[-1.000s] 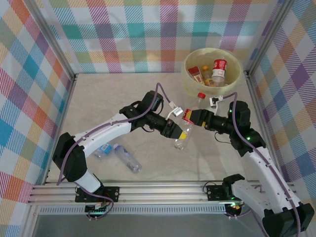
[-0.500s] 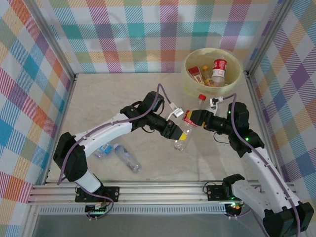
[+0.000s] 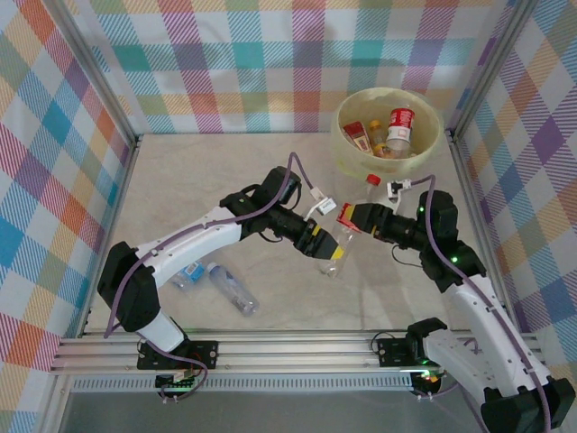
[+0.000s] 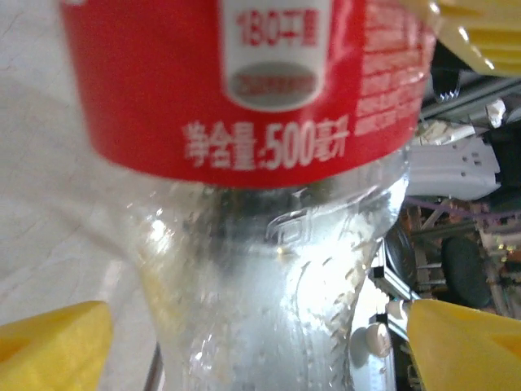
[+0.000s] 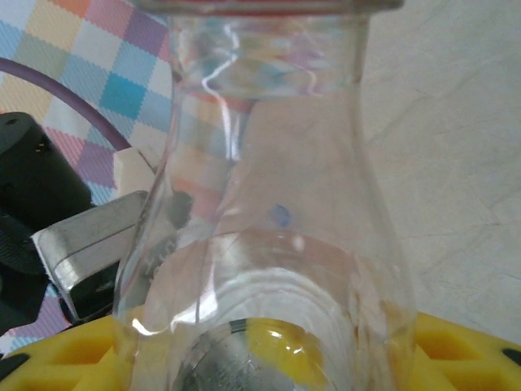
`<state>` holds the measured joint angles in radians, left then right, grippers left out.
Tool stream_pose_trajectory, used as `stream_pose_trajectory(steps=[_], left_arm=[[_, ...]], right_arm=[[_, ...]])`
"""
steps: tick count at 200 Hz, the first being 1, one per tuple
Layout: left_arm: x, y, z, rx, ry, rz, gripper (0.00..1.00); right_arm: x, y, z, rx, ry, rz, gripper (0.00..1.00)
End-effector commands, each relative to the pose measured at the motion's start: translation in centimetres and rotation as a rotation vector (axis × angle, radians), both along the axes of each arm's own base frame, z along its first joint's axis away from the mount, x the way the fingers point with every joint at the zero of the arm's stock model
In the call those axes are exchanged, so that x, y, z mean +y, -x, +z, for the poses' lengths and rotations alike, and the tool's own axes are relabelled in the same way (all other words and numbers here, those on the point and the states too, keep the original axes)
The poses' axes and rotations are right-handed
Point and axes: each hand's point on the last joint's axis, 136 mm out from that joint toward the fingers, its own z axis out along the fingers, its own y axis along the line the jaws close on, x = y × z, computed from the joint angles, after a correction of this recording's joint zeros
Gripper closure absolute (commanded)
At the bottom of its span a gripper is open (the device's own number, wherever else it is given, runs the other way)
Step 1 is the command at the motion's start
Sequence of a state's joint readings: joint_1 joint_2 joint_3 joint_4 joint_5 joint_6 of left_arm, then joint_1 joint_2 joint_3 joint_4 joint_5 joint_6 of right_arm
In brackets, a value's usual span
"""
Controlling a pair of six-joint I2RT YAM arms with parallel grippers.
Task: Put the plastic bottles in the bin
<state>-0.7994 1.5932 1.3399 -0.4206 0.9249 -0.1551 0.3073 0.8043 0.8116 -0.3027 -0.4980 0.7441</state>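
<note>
bottle: centre frame, long axis diagonal, clear base toward lower left | right claw: clamped at its red label | left claw: spread, not touching | bin: upper right, apart

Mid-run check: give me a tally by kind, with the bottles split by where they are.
Bin: 1
Binned bottles: at least 3; they overlap
Loose bottles: 2
Held bottle: 1
Total: at least 6 bottles, plus 1 bin
</note>
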Motion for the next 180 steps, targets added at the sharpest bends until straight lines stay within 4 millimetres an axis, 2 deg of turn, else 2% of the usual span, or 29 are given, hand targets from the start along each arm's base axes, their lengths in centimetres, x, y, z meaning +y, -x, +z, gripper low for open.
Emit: stream_pose_trajectory(steps=[1, 22, 43, 59, 81, 102, 119, 147, 160, 180], left_arm=[[0.7, 0.3, 2.7, -0.112, 0.021, 0.032, 0.00], [2.2, -0.9, 4.1, -0.233, -0.028, 0.144, 0.00], [4.4, -2.3, 5.1, -0.338, -0.092, 0.277, 0.00], [6.2, -2.5, 4.6, -0.378, -0.142, 0.345, 0.00], [8.3, -1.4, 3.3, -0.396, -0.161, 0.373, 0.00], [10.3, -0.2, 1.8, -0.426, -0.153, 0.401, 0.00], [12.0, 0.4, 1.6, -0.481, -0.110, 0.453, 0.00], [15.1, 0.8, 2.9, -0.628, -0.008, 0.571, 0.00], [16.8, 0.7, 3.9, -0.693, 0.030, 0.647, 0.00], [18.9, 0.7, 4.4, -0.775, 0.045, 0.729, 0.00]], right_arm=[[-1.5, 0.4, 0.1, -0.007, 0.068, -0.070, 0.44], [-3.1, 0.6, 0.3, -0.004, 0.146, -0.142, 0.44], [-5.5, 0.2, 1.6, -0.019, 0.260, -0.253, 0.44], [-7.1, -0.5, 3.4, -0.060, 0.341, -0.321, 0.44], [-8.5, -1.6, 6.6, -0.140, 0.416, -0.387, 0.43], [-9.1, -3.0, 9.8, -0.221, 0.456, -0.428, 0.43], [-9.6, -4.2, 12.4, -0.284, 0.483, -0.471, 0.43], [-9.9, -6.4, 16.4, -0.367, 0.508, -0.523, 0.43], [-9.8, -7.6, 17.7, -0.390, 0.520, -0.530, 0.42], [-9.4, -9.3, 19.4, -0.426, 0.533, -0.536, 0.41]])
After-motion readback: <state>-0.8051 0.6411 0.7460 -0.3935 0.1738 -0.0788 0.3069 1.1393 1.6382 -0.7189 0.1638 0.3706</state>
